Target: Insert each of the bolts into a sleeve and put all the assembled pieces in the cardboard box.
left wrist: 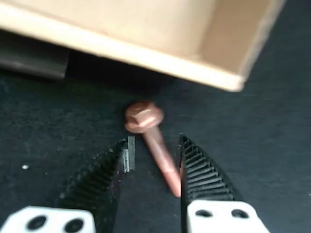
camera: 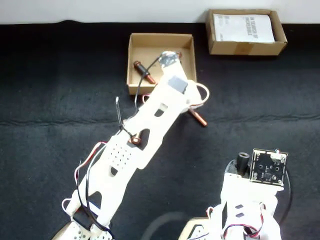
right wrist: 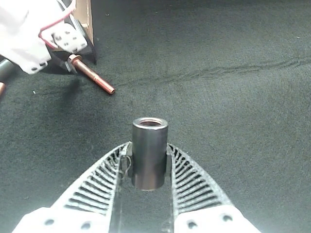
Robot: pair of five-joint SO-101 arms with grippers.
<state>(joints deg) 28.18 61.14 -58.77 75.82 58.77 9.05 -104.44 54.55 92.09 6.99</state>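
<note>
A copper bolt [left wrist: 154,145] lies on the black mat just outside the near corner of the cardboard box [left wrist: 146,53]. My left gripper [left wrist: 155,143] is open, with a finger on each side of the bolt's shank. In the high view this bolt [camera: 199,118] pokes out from under the left arm beside the box [camera: 134,50]. Another bolt [camera: 143,71] with a dark sleeve on it lies inside the box. My right gripper [right wrist: 148,148] is shut on an upright steel sleeve [right wrist: 149,155] above the mat, near the table's front right [camera: 243,160].
A second cardboard box [camera: 246,46] holding a printed sheet stands at the back right. The left arm [camera: 145,130] stretches diagonally across the middle of the mat. The right wrist view has the bolt [right wrist: 91,75] and the left gripper [right wrist: 63,39] farther off.
</note>
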